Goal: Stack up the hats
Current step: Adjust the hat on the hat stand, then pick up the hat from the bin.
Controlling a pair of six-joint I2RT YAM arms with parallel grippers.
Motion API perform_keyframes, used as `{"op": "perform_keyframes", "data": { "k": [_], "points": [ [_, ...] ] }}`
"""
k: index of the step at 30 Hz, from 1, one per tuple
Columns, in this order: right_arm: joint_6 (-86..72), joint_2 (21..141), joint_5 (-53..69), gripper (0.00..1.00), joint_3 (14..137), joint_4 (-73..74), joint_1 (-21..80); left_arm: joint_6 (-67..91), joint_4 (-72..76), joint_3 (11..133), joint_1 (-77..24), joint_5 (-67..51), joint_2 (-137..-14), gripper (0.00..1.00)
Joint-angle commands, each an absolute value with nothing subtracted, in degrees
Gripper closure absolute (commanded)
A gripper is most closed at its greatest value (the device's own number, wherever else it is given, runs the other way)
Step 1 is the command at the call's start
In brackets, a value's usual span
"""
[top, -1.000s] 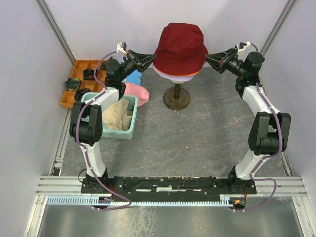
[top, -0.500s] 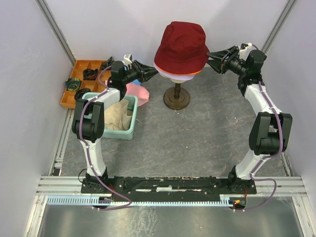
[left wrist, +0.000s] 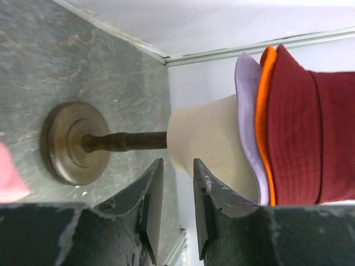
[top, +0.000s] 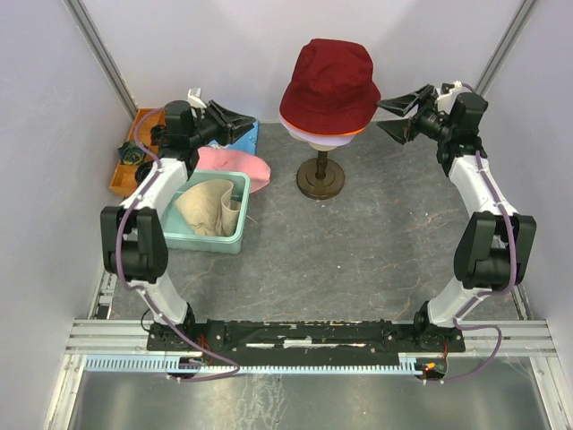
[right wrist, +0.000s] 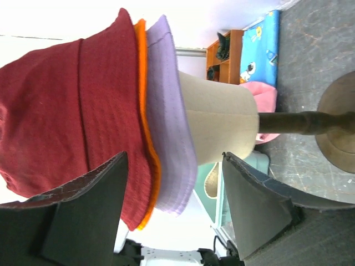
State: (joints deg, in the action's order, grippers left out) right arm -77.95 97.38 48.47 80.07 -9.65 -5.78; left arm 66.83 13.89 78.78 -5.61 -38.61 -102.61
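Observation:
The dark red hat point(top: 327, 81) sits on top of the mannequin head, over an orange hat point(right wrist: 141, 100) and a lavender hat point(right wrist: 166, 111) whose brims show below it. A pink hat point(top: 237, 166) lies on the table left of the stand. The cream-beige hat point(top: 208, 206) lies in the teal bin. My left gripper point(top: 251, 128) is well left of the stack, jaws a little apart, open with nothing between them point(left wrist: 177, 163). My right gripper point(top: 385, 116) is just right of the brims, wide open and empty point(right wrist: 175, 158).
The cream mannequin head point(left wrist: 205, 133) stands on a dark wooden stand point(top: 320, 179) at the back centre. A teal bin point(top: 206, 244) sits at the left. Behind it are an orange compartment tray point(top: 121, 179) and a blue patterned cloth point(right wrist: 260, 44). Walls close in on both sides.
Both grippers opened and left the dark red hat's brim. The left arm swung back to the left, away from the stack. The right one drew back slightly to the right.

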Motion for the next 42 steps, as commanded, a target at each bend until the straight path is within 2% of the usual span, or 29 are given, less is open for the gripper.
{"op": "perform_keyframes", "data": {
  "k": [1,3,8,14,23,33,42],
  "points": [
    [-72.56,93.55,47.31,0.24,76.89,-6.88,-7.42,53.03,-0.16,79.39,-4.48,-33.63,-94.20,0.65],
    [-69.68,92.97,47.12,0.24,76.09,-3.90,-8.33,49.87,-5.11,79.60,-3.90,-31.26,-91.70,0.64],
    [-59.56,91.76,46.28,0.24,75.79,6.25,-10.40,41.84,-18.10,80.19,-1.36,-25.05,-86.48,0.53],
    [-59.41,92.14,47.41,0.24,74.23,5.45,-11.11,34.93,-29.64,76.13,-0.31,-16.86,-80.25,0.47],
    [-62.12,92.44,48.41,0.25,71.60,0.71,-11.16,32.22,-37.42,75.30,-0.89,-12.67,-77.72,0.46],
    [-63.98,92.09,48.27,0.25,69.67,-2.18,-11.09,30.82,-44.84,72.20,-14.37,1.75,-75.58,0.42],
    [-64.15,91.05,48.34,0.25,68.52,-2.56,-11.13,29.60,-47.45,72.22,-15.04,9.10,-76.05,0.41]
  ]
}}
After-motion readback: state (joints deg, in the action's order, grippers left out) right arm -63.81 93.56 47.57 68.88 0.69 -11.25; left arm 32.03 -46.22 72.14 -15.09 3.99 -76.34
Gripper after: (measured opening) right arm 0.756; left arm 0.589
